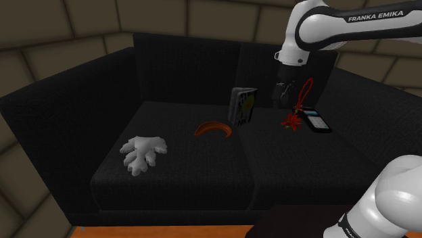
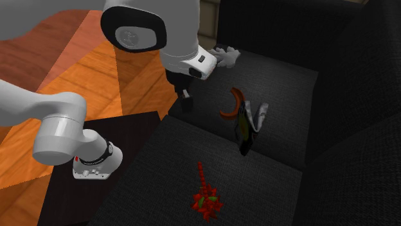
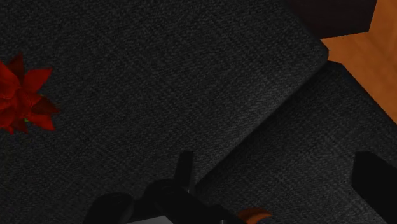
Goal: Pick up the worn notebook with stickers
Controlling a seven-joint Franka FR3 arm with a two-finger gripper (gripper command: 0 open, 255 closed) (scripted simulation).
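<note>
- Nothing is done yet: the notebook (image 1: 243,107) is not grasped, and the approach, the grip and the lift are all left.
- My gripper (image 1: 283,93) hangs over the black sofa (image 1: 176,169), to the shoulder view's right of the notebook and apart from it; I cannot tell whether it is apart or together.
- The notebook stands on edge by the seam between the seat cushions.
- Its cover is dark with yellowish sticker patches, and pale pages splay out loosely at one side.

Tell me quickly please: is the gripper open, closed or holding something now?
Gripper: open or closed cannot be told; it hangs above the black couch, apart from the notebook.
</note>
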